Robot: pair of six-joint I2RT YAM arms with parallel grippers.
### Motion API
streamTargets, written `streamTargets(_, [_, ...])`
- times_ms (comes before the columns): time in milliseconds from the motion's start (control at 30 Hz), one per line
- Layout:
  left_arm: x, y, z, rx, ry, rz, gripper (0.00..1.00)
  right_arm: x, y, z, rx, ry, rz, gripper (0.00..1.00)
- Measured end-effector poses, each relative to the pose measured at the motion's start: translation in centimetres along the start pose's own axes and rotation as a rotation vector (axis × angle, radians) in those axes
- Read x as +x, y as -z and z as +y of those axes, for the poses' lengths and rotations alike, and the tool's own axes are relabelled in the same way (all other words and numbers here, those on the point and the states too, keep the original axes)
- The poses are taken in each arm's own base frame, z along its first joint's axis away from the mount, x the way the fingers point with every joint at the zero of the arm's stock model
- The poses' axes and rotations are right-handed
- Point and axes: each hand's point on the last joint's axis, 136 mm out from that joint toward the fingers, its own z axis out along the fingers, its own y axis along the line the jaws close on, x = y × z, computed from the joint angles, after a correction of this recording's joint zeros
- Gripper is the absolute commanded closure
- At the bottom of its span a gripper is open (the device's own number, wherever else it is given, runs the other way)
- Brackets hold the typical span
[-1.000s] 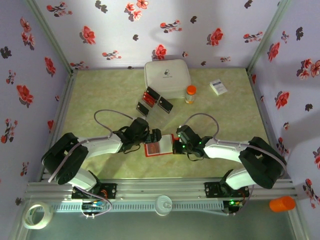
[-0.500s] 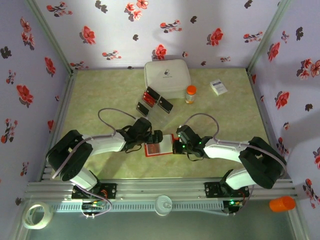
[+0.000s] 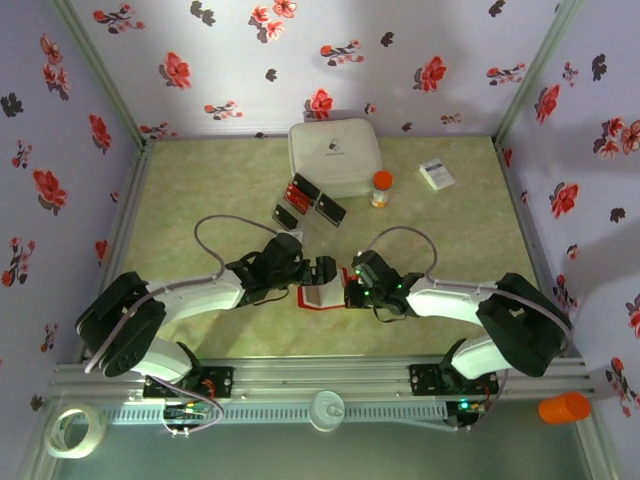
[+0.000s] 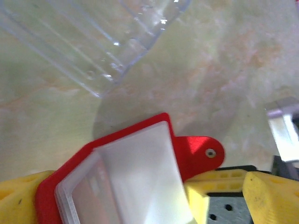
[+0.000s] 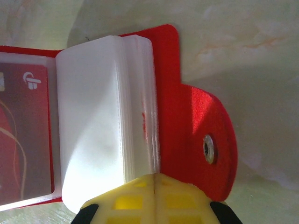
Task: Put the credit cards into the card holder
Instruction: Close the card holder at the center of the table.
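Pinned for loading: the flat red rectangular card holder lies open on the worktop. The right gripper has its jaws closed tight on the pale sleeves, apparently steadying them. The left gripper has its jaws wide, hovering well above the holder.

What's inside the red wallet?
The card holder lies open. Inside is a stack of pale clear sleeves, and one red card shows through a pocket beside them. Whether the stacked sleeves hold more cards is hidden.
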Motion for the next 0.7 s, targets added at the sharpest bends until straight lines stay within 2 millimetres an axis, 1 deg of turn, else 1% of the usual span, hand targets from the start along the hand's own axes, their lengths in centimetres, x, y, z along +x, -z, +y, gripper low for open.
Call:
streamTargets(133, [0.4, 0.0, -1.4, 0.042, -0.012, 0.008, 0.0, 0.0, 0.0, 0.0, -0.001, 0.0, -0.001, 1.0])
streamTargets(267, [0.3, -0.3, -3.0, 0.082, -0.008, 0.005, 0.0, 0.0, -0.1, 0.1, -0.003, -0.007, -0.002, 1.0])
streamTargets(367, [0.3, -0.7, -3.5, 0.1, -0.001, 0.0, 0.0, 0.0, 0.1, 0.1, -0.004, -0.009, -0.002, 1.0])
streamTargets(433, [0.3, -0.9, -3.5, 0.102, 0.009, 0.002, 0.0, 0.0, 0.6, 0.2, -0.004, -0.009, -0.003, 1.0])
streamTargets(500, [0.4, -1.0, -3.6, 0.105, 0.015, 0.005, 0.0, -0.3, 1.7, 0.5, -0.016, -0.008, -0.017, 0.99])
streamTargets(567, [0.4, -1.0, -3.7, 0.108, 0.015, 0.004, 0.0, -1.0, 3.2, 0.9, -0.033, -0.01, -0.053, 0.99])
streamTargets(633, [0.5, -1.1, -3.7, 0.11, 0.017, 0.005, 0.0, -2.0, 5.2, 1.0, -0.05, -0.017, -0.105, 0.99])
streamTargets(700, [0.6, -1.1, -3.8, 0.111, 0.018, 0.008, 0.0, -3.1, 7.0, 0.6, -0.053, -0.038, -0.16, 0.99])
